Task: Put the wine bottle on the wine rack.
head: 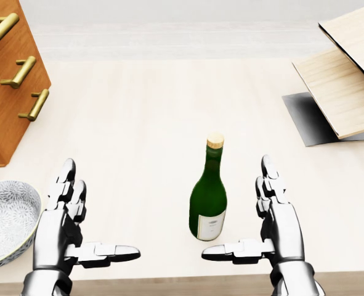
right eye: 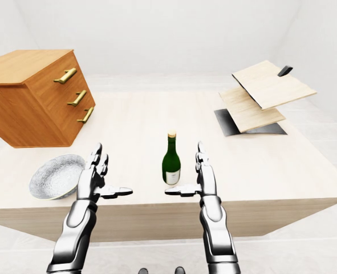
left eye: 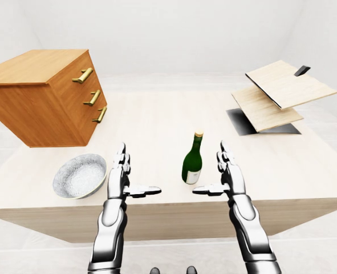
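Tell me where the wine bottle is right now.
In the head view the wine bottle stands upright near the table's bottom edge, just left of the open right hand, untouched.

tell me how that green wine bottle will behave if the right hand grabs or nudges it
The wine bottle stands upright, tall on a narrow base, so a nudge near the cork would probably tip it. Its round body would likely roll if it fell. It looks like smooth glass, probably rigid and slippery, so the open right hand should close low on the body.
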Tool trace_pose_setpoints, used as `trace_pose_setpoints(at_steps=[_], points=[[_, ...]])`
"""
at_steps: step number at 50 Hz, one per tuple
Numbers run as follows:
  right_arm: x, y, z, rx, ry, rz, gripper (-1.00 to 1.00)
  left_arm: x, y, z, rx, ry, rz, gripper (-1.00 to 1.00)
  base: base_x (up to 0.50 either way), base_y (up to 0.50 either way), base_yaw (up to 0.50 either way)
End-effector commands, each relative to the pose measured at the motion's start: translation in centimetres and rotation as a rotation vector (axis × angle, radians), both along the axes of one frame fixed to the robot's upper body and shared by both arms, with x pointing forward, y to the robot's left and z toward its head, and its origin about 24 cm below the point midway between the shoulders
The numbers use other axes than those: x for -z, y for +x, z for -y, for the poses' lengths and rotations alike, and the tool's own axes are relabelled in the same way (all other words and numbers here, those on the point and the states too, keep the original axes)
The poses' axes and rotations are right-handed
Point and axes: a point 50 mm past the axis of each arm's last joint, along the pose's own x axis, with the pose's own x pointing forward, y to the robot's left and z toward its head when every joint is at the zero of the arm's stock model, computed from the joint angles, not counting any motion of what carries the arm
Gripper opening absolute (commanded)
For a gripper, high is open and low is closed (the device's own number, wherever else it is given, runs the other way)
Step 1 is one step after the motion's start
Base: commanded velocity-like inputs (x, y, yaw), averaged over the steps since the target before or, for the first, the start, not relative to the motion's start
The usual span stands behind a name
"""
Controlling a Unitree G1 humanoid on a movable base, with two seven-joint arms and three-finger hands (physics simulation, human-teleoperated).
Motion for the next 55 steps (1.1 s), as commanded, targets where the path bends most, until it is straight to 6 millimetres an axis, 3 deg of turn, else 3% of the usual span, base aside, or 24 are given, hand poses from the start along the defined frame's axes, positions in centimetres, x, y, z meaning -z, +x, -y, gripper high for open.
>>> trace_pose_setpoints(at_steps=[1,6,8,11,16,21,29,38,45,55], points=[[-0.5,0.0,0.5,-0.01,0.003,0.0,1.0,-1.8,-0.1,0.2,0.067,-0.042,0.048,1.0,0.0,0.0,0.0],[-1.7,-0.2,0.6,-0.01,-0.011,0.033,1.0,-3.8,-0.3,-0.2,0.039,-0.076,0.136,1.0,0.0,0.0,0.0],[-2.5,-0.5,0.6,-0.023,-0.019,0.065,1.0,-5.7,-1.0,-0.3,0.071,-0.121,0.221,1.0,0.0,0.0,0.0],[-3.0,-0.4,0.6,-0.02,-0.022,0.089,1.0,-5.8,-1.1,-0.4,0.066,-0.103,0.225,1.0,0.0,0.0,0.0],[-5.7,-1.0,0.7,-0.023,-0.053,0.204,1.0,-7.9,-2.5,-0.8,0.08,-0.098,0.317,1.0,0.0,0.0,0.0],[-6.7,-1.3,0.9,-0.017,-0.059,0.247,1.0,-9.0,-3.3,-0.9,0.084,-0.089,0.367,1.0,0.0,0.0,0.0],[-10.2,-3.2,1.7,0.016,-0.087,0.4,1.0,-12.1,-5.3,-1.5,0.083,-0.091,0.518,1.0,0.0,0.0,0.0],[-12.8,-4.8,2.0,0.025,-0.096,0.527,1.0,-13.8,-6.7,-1.7,0.083,-0.078,0.601,1.0,0.0,0.0,0.0],[-13.5,-5.3,2.1,0.023,-0.125,0.558,1.0,-15.3,-7.5,-1.9,0.074,-0.075,0.682,1.0,0.0,0.0,0.0],[-12.3,-4.3,1.9,0.018,-0.153,0.493,1.0,-14.7,-7.4,-1.4,0.088,-0.082,0.652,1.0,-0.31,0.06,0.0]])
